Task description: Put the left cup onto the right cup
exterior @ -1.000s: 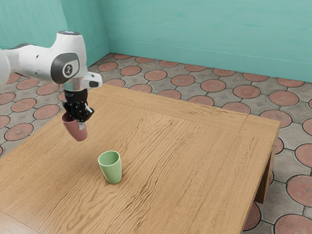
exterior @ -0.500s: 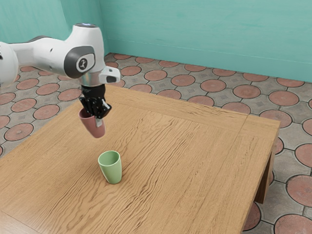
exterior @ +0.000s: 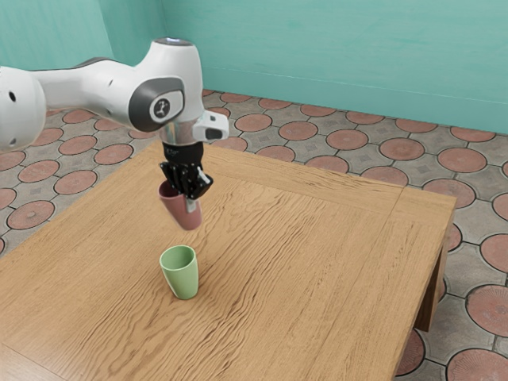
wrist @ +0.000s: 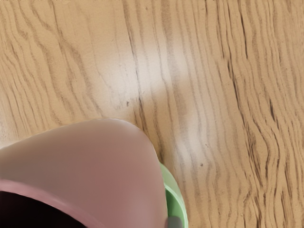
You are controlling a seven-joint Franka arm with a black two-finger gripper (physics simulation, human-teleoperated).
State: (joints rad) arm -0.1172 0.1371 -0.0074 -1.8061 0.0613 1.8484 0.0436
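1. Exterior view: the black tool (exterior: 188,193) is clamped on the rim of the pink cup (exterior: 183,213), which hangs tilted in the air above the wooden worktop (exterior: 317,262).
2. The green cup (exterior: 179,271) stands upright on the worktop, mouth up, beneath the pink cup and clear of it.
3. Wrist view: the pink cup (wrist: 85,166) looms blurred just under the hand. A sliver of the green cup's (wrist: 175,199) rim peeks from behind it, with the grained worktop (wrist: 213,95) beyond.

Plain home-like room: bare teal walls (exterior: 333,48), floor of round terracotta tiles (exterior: 373,143), light oak-grain wooden table (exterior: 317,270).
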